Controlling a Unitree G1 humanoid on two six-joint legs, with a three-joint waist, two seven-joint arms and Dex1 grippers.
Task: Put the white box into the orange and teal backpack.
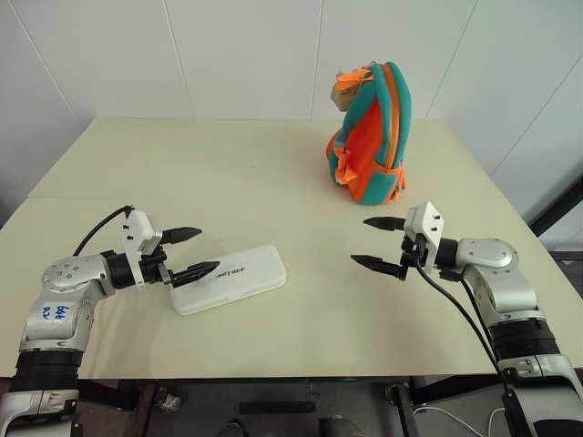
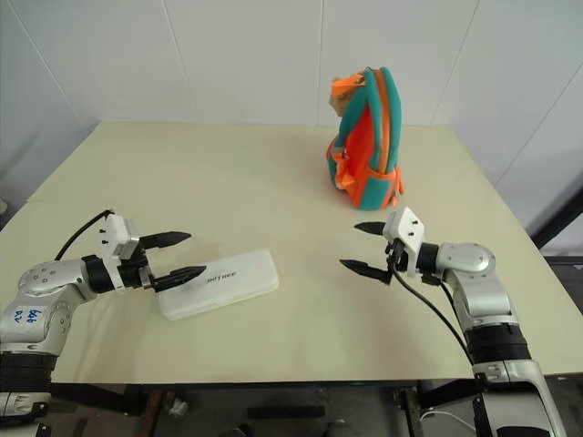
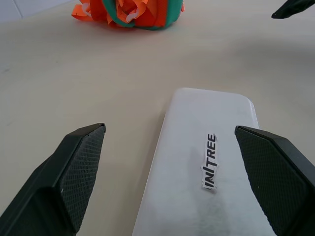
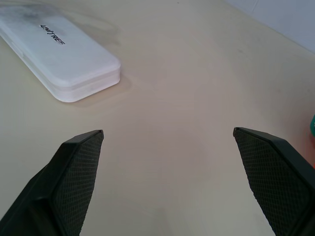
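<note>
The white box (image 1: 230, 278) lies flat on the table near the front left, dark lettering on its top (image 3: 210, 161). My left gripper (image 1: 193, 252) hovers open over the box's left end, one finger above its edge and one past it over bare table, holding nothing. The orange and teal backpack (image 1: 372, 135) stands upright at the back right of the table, a tan charm at its top. My right gripper (image 1: 383, 244) is open in front of the backpack, pointing left toward the box (image 4: 61, 53), with bare table between its fingers.
The cream table (image 1: 228, 173) has a seam running across its left part. White walls close in behind and on both sides. A black cable (image 1: 455, 305) hangs from the right wrist.
</note>
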